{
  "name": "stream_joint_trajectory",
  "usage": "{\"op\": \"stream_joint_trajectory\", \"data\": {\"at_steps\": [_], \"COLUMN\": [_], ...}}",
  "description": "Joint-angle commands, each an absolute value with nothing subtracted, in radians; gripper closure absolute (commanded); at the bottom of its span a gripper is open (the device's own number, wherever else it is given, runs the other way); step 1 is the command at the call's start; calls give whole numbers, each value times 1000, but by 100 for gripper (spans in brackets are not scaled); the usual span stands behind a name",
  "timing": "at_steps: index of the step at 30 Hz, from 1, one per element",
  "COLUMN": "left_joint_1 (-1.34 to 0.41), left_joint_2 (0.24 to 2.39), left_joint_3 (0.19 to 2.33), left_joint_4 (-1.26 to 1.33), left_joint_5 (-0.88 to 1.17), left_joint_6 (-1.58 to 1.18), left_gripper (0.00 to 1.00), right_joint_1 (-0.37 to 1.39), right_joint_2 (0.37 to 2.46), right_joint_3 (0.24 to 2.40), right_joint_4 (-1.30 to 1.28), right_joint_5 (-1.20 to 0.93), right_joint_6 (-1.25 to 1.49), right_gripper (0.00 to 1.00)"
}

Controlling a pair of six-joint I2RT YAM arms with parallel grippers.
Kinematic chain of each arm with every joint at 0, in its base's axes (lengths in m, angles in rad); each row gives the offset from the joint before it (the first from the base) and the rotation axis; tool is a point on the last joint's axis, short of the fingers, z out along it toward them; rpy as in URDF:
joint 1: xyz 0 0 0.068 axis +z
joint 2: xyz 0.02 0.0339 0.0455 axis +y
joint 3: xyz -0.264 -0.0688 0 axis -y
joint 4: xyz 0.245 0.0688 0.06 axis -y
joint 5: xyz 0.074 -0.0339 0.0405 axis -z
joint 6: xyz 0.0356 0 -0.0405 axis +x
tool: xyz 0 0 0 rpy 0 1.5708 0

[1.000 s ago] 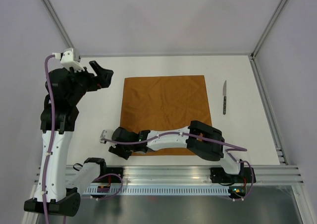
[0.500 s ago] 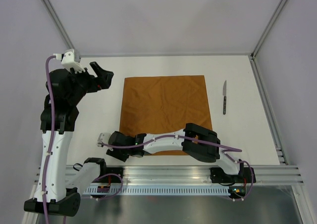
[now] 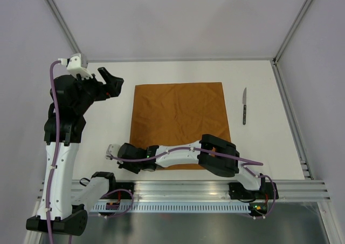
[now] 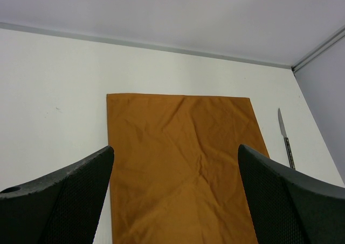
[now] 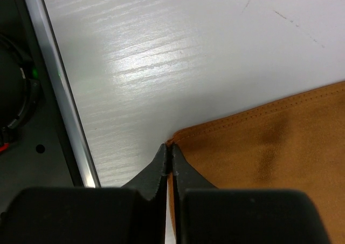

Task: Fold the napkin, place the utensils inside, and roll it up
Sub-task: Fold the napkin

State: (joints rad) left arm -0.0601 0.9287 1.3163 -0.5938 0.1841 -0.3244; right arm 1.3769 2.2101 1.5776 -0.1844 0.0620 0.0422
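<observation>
Napkin (image 3: 180, 120): flat, mid-worktop.
Knife (image 3: 244, 106): apart from it, by the worktop's right edge.
Right jaws: clamped together on the Napkin's near-left corner.
Left jaws: wide apart, above the worktop's far-left.

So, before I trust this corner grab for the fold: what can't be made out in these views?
Right wrist: how much napkin the right pincer pinches; its fingers cover that.
Top view: the napkin's near edge, under the right arm.
Left wrist: the napkin's near part, behind the left pincer and past the bottom edge; the knife too small for detail.
</observation>
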Motion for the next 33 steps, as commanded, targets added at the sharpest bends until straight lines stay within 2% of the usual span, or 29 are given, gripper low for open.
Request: {"op": "stream_joint_trajectory", "data": {"at_steps": [1, 2, 15, 33], "left_joint_1": [-55, -55, -55, -57], "left_joint_2": [928, 928, 933, 956], "left_joint_3": [1345, 1344, 1350, 1319], "left_joint_4": [-603, -601, -575, -522], "left_joint_5": [181, 181, 189, 242], "left_joint_6": [-321, -321, -334, -344], "left_gripper": [0, 0, 0, 0], "right_joint_1": [1381, 1381, 1318, 954], "right_joint_2": [2218, 2211, 2048, 1827], "right_joint_3": [1626, 1629, 1628, 1441], "right_joint_4": [-238, -239, -276, -265], "right_joint_5": [103, 103, 110, 135], "right_joint_6": [31, 29, 21, -41], "right_gripper": [97, 100, 100, 100]}}
